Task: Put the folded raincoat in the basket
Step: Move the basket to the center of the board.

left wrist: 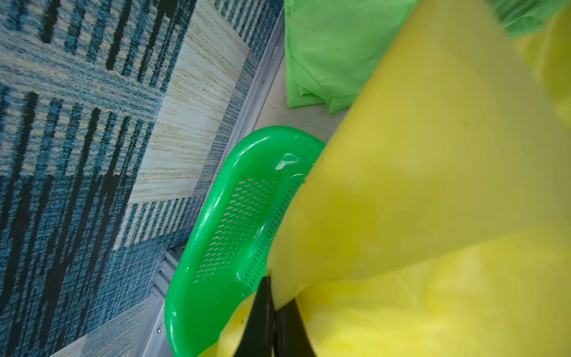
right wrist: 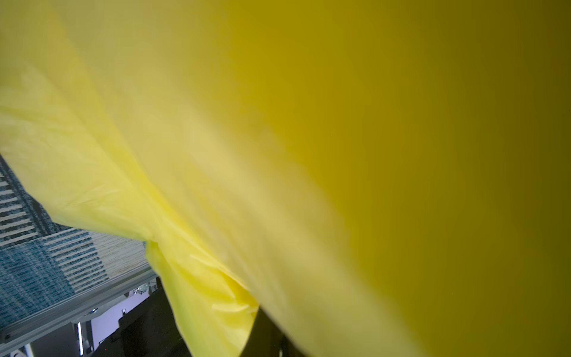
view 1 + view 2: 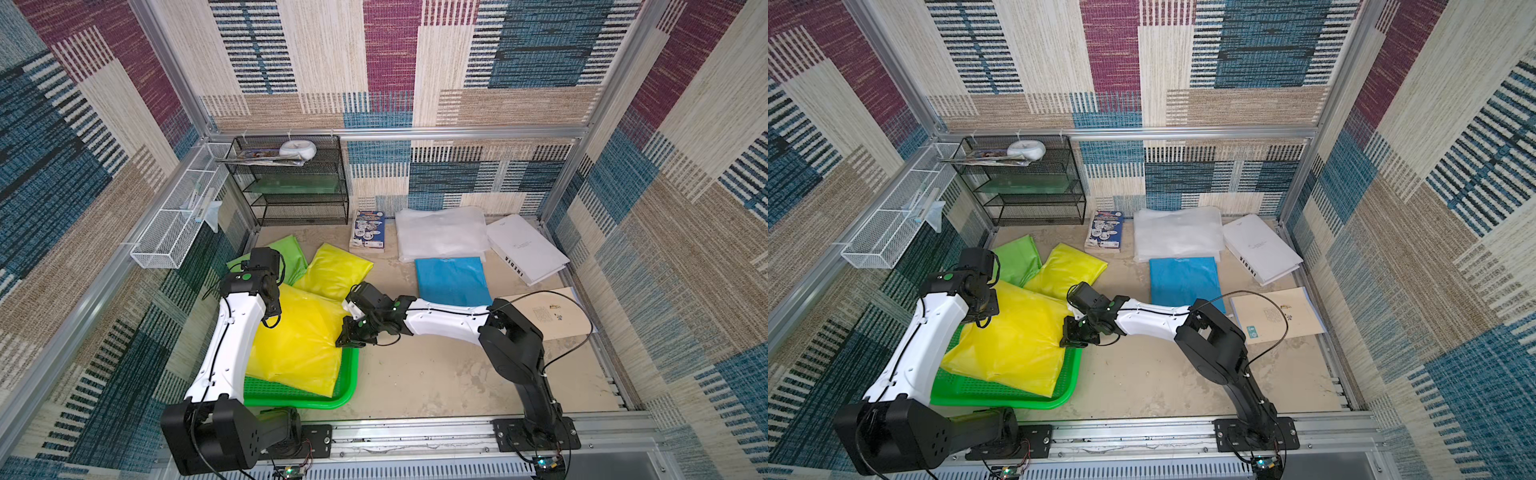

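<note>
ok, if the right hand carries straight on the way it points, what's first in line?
The right hand points down, shut on the yellow raincoat; straight on, it would likely press that into the green basket near its rim. Depth is unclear.

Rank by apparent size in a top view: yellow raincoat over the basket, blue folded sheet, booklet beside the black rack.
Largest: yellow raincoat.
Then: blue folded sheet.
Smallest: booklet, clearly, though farthest from camera.

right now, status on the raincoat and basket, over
Left fingers and right fingers shut on the yellow raincoat. Raincoat partly in the green basket, far end past the rim. Nothing blocking.
</note>
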Available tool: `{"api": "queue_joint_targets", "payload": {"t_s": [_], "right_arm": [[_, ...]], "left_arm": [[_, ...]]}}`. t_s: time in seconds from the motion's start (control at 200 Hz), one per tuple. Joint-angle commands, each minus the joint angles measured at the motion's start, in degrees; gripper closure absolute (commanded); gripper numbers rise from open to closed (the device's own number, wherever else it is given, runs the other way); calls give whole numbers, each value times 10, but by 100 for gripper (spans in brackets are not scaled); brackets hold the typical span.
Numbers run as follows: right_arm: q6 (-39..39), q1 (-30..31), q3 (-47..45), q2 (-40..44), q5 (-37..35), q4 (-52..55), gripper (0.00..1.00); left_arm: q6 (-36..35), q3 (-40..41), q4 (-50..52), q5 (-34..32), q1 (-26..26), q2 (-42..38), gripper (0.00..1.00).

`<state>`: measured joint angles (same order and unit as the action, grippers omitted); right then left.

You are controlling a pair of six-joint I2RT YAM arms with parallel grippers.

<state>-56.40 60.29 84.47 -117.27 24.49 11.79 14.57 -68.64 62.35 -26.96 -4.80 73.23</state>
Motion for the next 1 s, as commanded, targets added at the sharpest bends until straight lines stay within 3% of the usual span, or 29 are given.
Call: {"api": "queue_joint_targets", "payload": {"t_s": [0.0,0.11,0.155,0.22,0.366,0.601,0.676,0.836,0.921,0.997], "right_arm": [[52,-10,-33,28,10,46,100],[127,-31,-69,73,28,106,100],[155,-45,-91,97,41,128,100],[201,-65,-115,132,39,177,100],[281,-129,-166,210,35,264,100],[403,-267,-238,309,29,368,100],[400,-305,-265,343,21,363,100],[401,-311,-240,344,47,372,100],[330,-294,-247,367,82,309,100],[287,-258,-250,373,70,274,100]], "left_arm": [[6,23,-9,78,0,-15,100],[47,62,-5,162,13,-43,100],[71,64,2,177,46,-53,100],[77,62,2,258,95,-66,100],[165,71,-16,324,201,-74,100],[255,132,-23,322,327,-81,100],[276,137,-23,308,361,-79,100],[294,119,-30,294,412,-72,100],[275,111,-30,283,416,-59,100],[254,103,-12,260,415,-35,100]]}}
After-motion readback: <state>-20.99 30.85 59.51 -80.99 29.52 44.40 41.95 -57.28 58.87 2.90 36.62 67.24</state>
